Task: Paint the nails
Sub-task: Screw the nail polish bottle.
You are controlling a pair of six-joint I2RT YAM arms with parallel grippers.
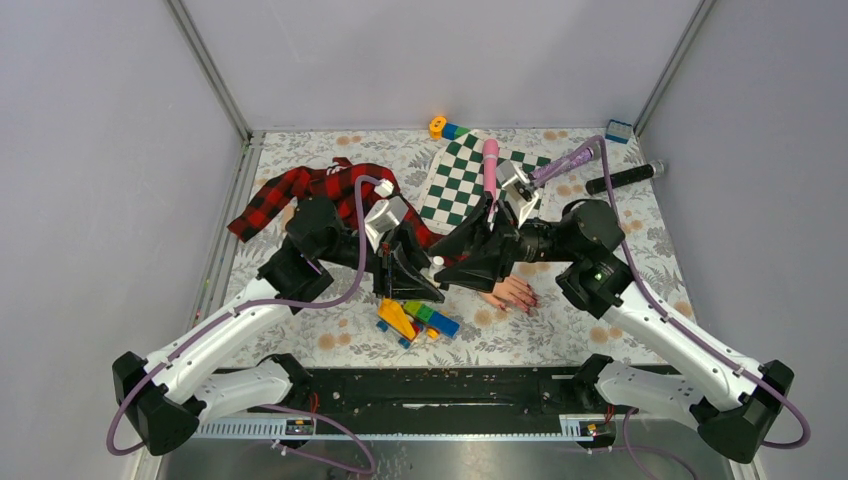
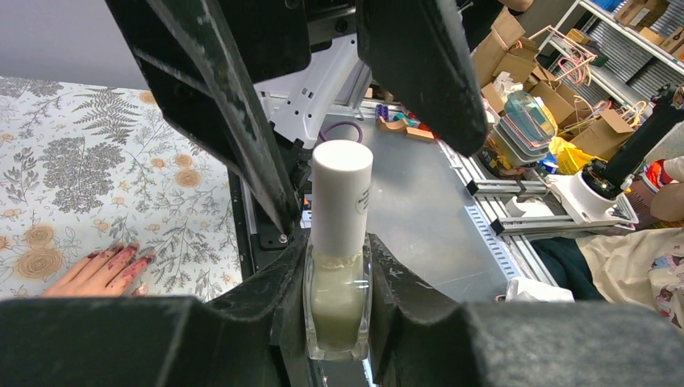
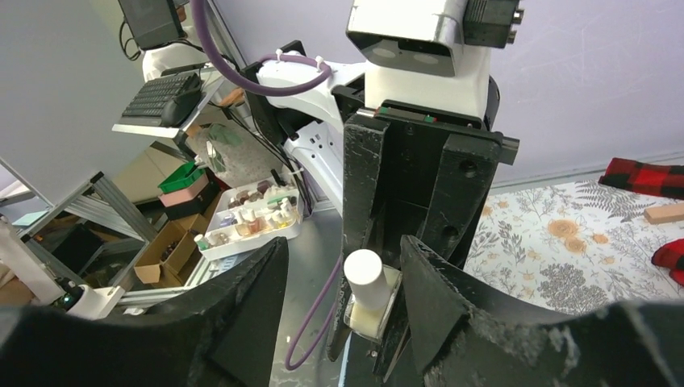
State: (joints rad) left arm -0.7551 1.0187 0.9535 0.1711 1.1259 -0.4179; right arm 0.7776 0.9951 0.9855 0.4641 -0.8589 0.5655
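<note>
Glass, likely slick and breakable, the bottle (image 2: 337, 310) sits clamped in left fingers (image 2: 242, 322); right fingers (image 3: 452, 314), apart, should pinch its cap (image 2: 342, 193).

A clear glass bottle (image 2: 337, 310) with a smooth matt white cap (image 2: 342, 193), the left gripper's (image 2: 339, 250) rough matt black plastic fingers (image 2: 202, 330), and glossy dark-red nails (image 2: 133, 251).

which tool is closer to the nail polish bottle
Left. The left tool is clamped on the bottle; the right tool is open around its white cap, not touching.
</note>
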